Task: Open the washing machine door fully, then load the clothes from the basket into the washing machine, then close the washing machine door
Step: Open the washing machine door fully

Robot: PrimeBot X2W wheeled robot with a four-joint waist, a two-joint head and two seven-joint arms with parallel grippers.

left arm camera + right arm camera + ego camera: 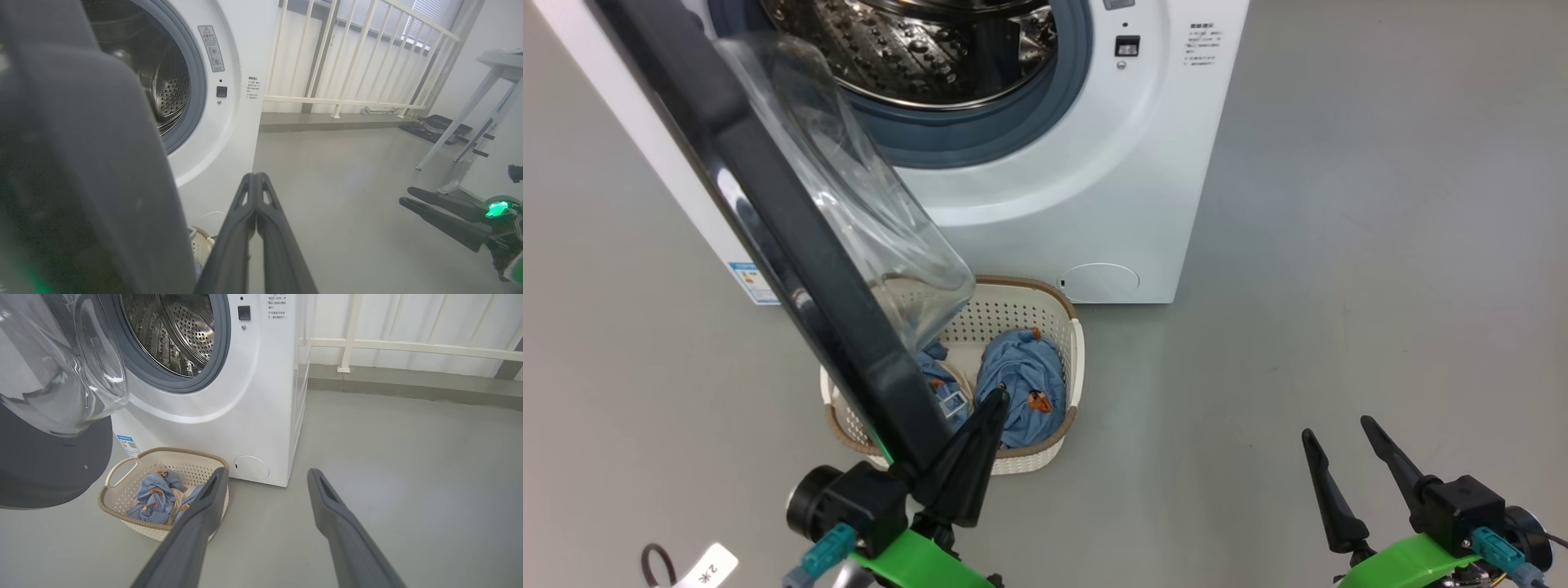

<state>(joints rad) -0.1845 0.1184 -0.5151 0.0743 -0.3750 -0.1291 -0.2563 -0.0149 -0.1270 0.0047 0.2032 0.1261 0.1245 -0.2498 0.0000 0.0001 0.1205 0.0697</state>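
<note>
Found jaws pressed together, empty, on left gripper (996,400); large round glossy-black-rimmed glass door (792,237) just beside them on their left, partly open. Found jaws spread, empty, on right gripper (1336,427), well off rightward. Judged left arm nearer for pushing door wider. Light blue printed clothes (1021,376) in cream perforated basket (1075,359) below left jaws.

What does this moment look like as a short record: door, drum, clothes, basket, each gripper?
door: washing machine door open, its glass bowl covering part of the basket in the head view
drum: drum steel, no clothes seen in the part that shows
clothes: clothes light blue, in the basket
basket: on the floor before the washing machine
left gripper: left gripper shut, by the door's near edge; contact unclear
right gripper: right gripper open, holding nothing
</note>
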